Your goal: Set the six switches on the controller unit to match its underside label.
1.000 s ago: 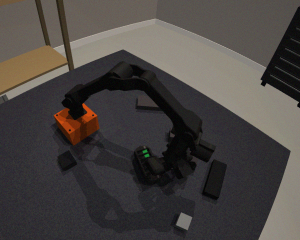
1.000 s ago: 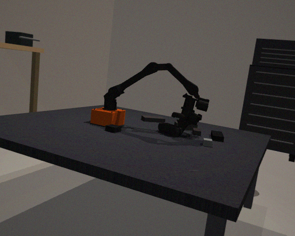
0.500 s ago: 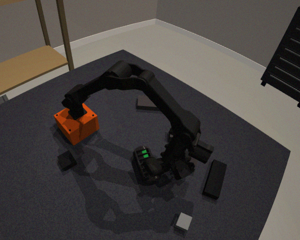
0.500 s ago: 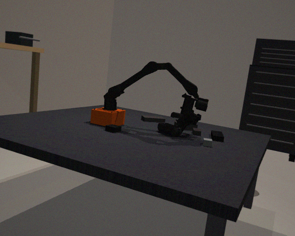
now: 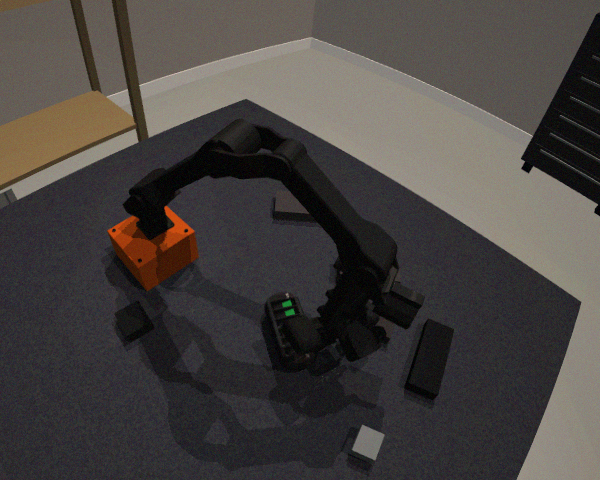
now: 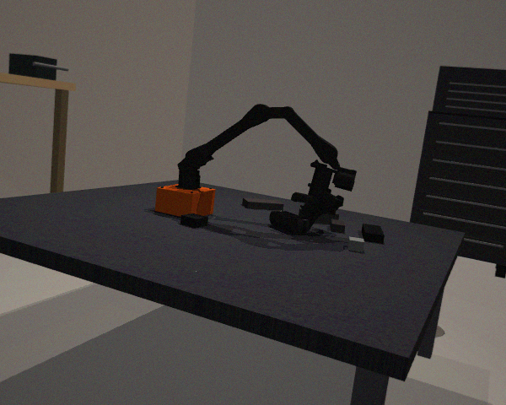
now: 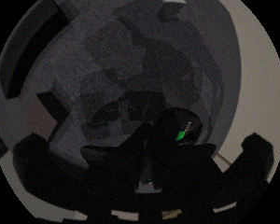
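The dark grey controller unit (image 5: 276, 298) (image 6: 282, 219) (image 7: 175, 122) is on the bench, partly covered by my gripper. Two green switch ends (image 5: 290, 312) show in the top view, near the unit's far end. The wrist view shows one green patch (image 7: 180, 135) beside the ON lettering. The other switches are hidden or too dark to read, and the underside label is out of sight. My gripper (image 5: 303, 333) (image 7: 146, 125) is shut and empty, with its tips low at the unit's top. Contact and any slight tilt of the unit cannot be told.
A long black block (image 5: 429, 357) (image 6: 372, 233) and a white-topped block (image 5: 367, 443) (image 6: 356, 245) lie beyond the unit. Dark modules (image 5: 406, 294) are behind my wrist. A flat brownish block (image 5: 292, 206) (image 6: 262, 203) lies farther back. A small dark box (image 5: 133, 320) (image 6: 194, 219) sits near the orange base (image 5: 176, 253) (image 6: 177, 201).
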Motion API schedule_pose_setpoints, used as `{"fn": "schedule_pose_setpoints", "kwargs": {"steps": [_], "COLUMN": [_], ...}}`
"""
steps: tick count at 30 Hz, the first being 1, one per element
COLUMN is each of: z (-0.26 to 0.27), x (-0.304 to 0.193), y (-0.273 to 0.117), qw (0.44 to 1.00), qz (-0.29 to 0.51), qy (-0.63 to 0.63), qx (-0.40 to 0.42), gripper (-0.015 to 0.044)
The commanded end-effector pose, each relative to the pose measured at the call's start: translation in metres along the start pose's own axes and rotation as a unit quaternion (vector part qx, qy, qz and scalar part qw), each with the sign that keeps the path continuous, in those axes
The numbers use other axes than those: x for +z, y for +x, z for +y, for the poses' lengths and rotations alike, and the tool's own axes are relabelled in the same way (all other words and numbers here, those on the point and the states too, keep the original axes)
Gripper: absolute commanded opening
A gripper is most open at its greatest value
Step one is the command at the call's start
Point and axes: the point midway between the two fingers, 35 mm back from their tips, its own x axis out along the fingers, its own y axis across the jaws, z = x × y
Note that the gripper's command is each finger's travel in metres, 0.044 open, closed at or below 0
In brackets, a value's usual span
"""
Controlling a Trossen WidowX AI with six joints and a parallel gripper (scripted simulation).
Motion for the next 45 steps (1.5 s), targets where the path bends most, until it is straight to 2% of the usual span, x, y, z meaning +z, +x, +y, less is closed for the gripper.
{"fn": "schedule_pose_setpoints", "kwargs": {"steps": [1, 22, 32, 38, 45], "z": [-0.01, -0.018, 0.028, 0.027, 0.004], "x": [-0.002, -0.005, 0.002, 0.001, -0.005], "y": [0.005, 0.008, -0.06, -0.062, -0.061], "qw": [1.0, 1.0, 1.0, 1.0, 0.998], "qz": [0.008, 0.008, 0.008, 0.009, 0.017], "qy": [0.001, 0.001, 0.001, 0.004, 0.033], "qx": [-0.009, -0.009, -0.006, -0.002, 0.043], "gripper": [0.0, 0.0, 0.0, 0.0, 0.0]}}
